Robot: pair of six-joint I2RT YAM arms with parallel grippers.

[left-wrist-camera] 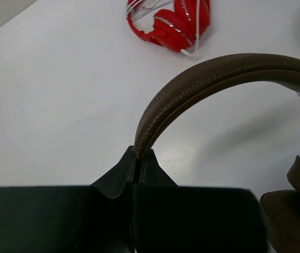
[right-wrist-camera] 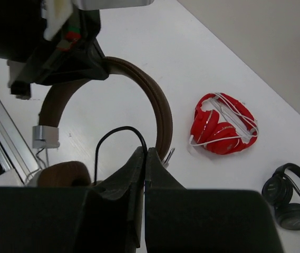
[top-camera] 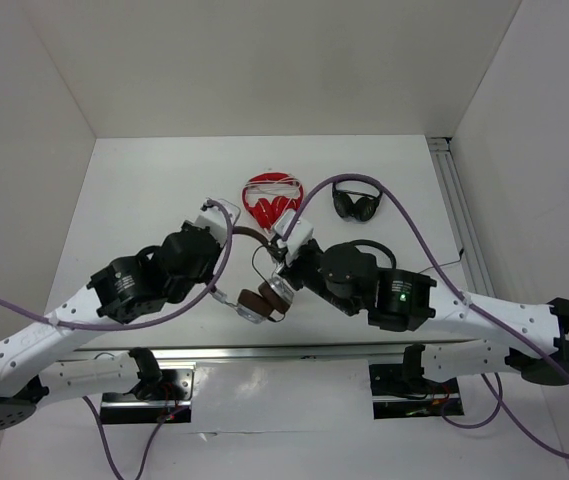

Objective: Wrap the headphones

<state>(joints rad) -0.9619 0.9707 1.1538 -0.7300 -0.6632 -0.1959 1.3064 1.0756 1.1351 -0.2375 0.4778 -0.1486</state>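
One white table, pale walls three sides; headphones, red pair mid-table.

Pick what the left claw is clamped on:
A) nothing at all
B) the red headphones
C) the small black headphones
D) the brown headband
D: in the left wrist view the left claw is shut on the brown headband, while the red headphones lie apart from it on the table.
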